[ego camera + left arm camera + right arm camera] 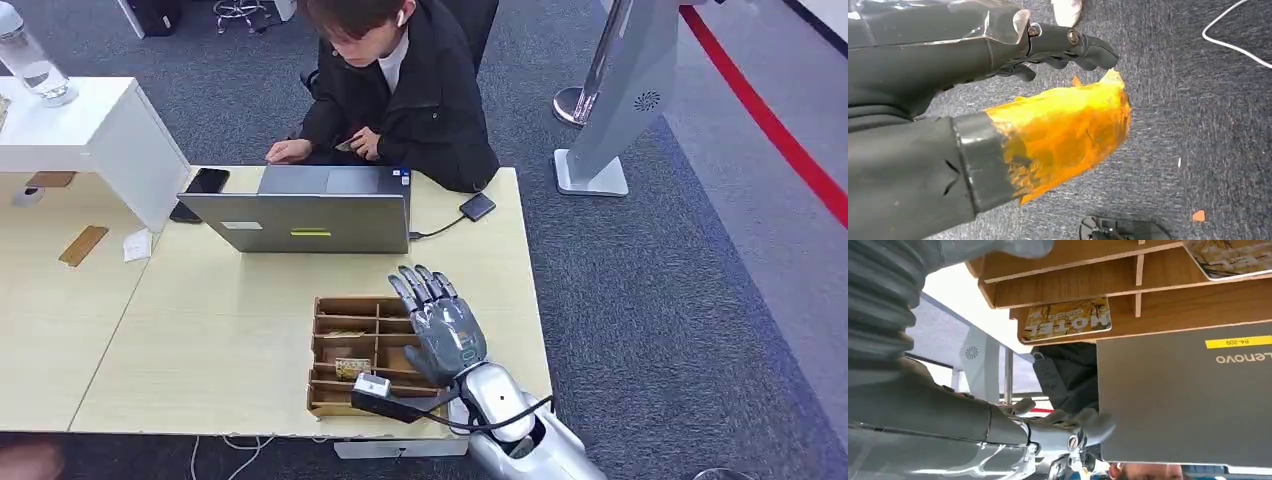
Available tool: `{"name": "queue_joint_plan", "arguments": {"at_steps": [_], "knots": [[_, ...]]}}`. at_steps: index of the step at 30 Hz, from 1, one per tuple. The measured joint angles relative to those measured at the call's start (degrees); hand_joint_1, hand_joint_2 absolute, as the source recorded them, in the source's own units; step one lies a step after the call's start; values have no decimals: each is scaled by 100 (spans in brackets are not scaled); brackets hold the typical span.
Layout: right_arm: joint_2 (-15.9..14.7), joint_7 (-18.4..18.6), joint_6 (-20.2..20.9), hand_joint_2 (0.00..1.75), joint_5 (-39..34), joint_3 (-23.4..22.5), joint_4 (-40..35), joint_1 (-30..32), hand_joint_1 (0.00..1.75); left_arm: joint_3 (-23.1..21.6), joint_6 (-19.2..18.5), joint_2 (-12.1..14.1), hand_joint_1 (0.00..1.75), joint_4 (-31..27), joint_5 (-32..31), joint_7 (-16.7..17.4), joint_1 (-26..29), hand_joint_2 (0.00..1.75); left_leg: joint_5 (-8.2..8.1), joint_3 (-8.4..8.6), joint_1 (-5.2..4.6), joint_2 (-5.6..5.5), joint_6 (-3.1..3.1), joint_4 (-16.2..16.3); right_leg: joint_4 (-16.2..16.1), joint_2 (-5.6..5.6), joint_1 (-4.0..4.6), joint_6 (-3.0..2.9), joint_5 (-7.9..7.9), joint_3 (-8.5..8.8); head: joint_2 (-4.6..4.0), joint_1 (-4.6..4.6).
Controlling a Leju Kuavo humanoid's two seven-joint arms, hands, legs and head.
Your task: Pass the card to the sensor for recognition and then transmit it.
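The right robot hand [447,325] hovered spread and empty over the wooden divided tray [327,404], beside the hotel card [352,368] in a near compartment. Picking looked to be the step in hand; next it would need to lower and pinch that card.

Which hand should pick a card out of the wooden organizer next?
Right. The right hand hovers open at the wooden organizer, near a card. The left hand hangs over the carpet floor, away from the table.
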Motion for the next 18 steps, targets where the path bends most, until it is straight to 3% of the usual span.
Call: {"name": "queue_joint_plan", "arguments": {"at_steps": [6, 7, 18], "knots": [[4, 2, 18, 175, -15, 0, 24, -9, 44, 0, 0, 0, 0, 0, 0, 0, 0, 0, 0, 0, 0, 0, 0, 0, 0, 0, 0, 0, 0, 0, 0, 0], [6, 9, 28, 175, -20, 0, 31, -11, 59, 0, 0, 0, 0, 0, 0, 0, 0, 0, 0, 0, 0, 0, 0, 0, 0, 0, 0, 0, 0, 0, 0, 0], [28, 7, 48, 175, -111, 0, 46, -21, 66, 0, 0, 0, 0, 0, -2, 0, 0, 0, 0, 0, 0, 0, 0, 0, 0, 0, 0, 0, 0, 0, 0, 0]]}}
